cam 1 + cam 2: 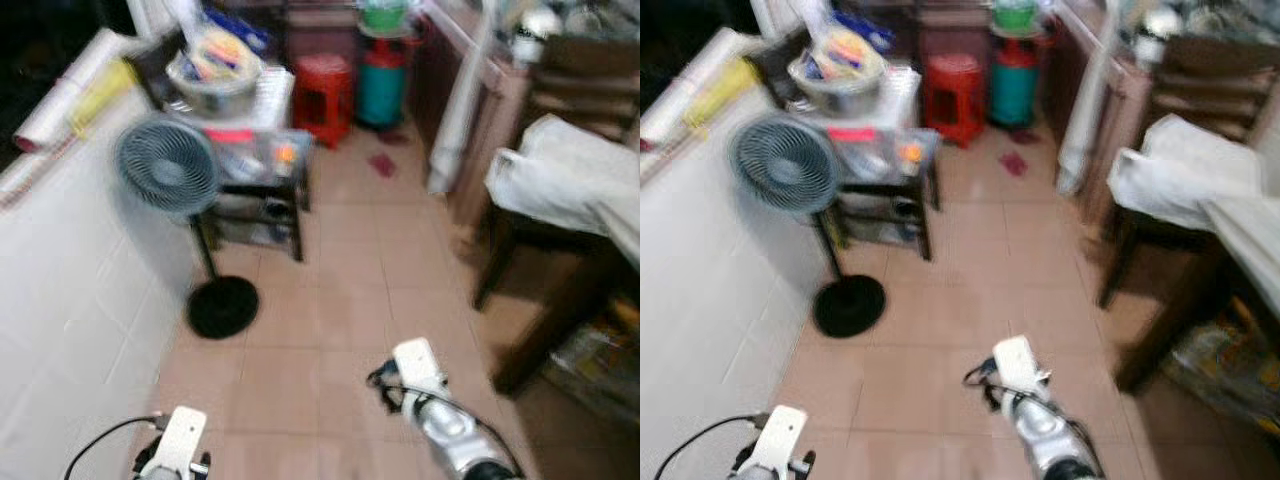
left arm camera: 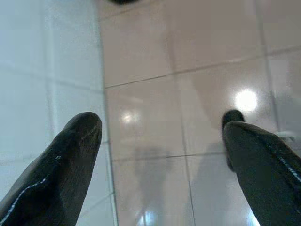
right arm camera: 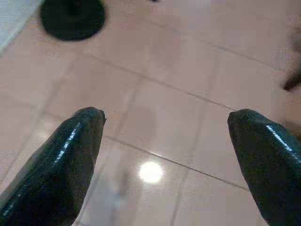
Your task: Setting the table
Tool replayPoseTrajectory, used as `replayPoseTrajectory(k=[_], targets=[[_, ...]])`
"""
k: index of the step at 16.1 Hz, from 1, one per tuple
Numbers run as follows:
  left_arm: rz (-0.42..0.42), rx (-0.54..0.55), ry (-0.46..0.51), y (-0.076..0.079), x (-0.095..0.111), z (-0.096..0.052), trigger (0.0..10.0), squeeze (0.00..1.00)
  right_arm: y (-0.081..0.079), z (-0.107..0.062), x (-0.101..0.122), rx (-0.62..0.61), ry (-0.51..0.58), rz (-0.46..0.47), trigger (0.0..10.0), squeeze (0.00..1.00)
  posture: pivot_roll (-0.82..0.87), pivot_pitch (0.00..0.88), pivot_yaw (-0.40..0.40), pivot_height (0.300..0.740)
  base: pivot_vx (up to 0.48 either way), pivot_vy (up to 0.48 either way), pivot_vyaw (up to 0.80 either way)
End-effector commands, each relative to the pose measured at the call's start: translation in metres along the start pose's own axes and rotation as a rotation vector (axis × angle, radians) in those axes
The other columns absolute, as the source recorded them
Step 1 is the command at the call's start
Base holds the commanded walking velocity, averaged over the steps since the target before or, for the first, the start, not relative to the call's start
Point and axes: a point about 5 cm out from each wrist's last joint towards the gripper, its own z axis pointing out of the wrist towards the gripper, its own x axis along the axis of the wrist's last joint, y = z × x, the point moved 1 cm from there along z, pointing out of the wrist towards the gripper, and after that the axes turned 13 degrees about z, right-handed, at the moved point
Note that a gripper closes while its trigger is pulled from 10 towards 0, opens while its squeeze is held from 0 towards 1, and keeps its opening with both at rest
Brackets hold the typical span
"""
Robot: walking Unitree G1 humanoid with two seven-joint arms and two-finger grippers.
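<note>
Blurred kitchen passage from above: left hand [image 2: 160,155] and right hand [image 3: 164,155] low over the pink tiled floor [image 1: 340,300], each with black fingers spread wide apart and gripping nothing. On the left, against a white tiled wall [image 1: 70,290], a grey standing fan [image 1: 167,165] on a round black base, just beside a cluttered dark rack [image 1: 260,185] topped by a bowl; beyond, a red stool [image 1: 323,92] and a green gas cylinder [image 1: 381,85]. On the right, the bench [image 1: 600,215] under a white cloth, well apart from both hands, with a dark wooden chair [image 1: 580,85] behind.
</note>
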Motion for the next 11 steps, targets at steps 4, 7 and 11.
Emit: replayPoseTrajectory(k=[4,7,11], targets=[[0.026,-0.058,-0.071,0.023,-0.026,-0.008,10.0,0.00,0.010,-0.009,-0.034,-0.048,-0.142,0.007,10.0,0.00,0.06,0.000,-0.001,0.740,0.000,0.000,0.80],[0.036,-0.084,-0.086,0.058,-0.022,-0.013,10.0,0.00,0.025,-0.018,-0.051,-0.085,-0.196,0.040,10.0,0.00,0.06,0.000,-0.006,0.740,0.000,0.000,0.00],[0.017,-0.101,-0.090,0.080,-0.014,-0.016,10.0,0.00,0.029,-0.021,-0.058,-0.104,-0.236,0.045,10.0,0.00,0.06,0.000,-0.008,0.740,0.000,0.000,0.00]])
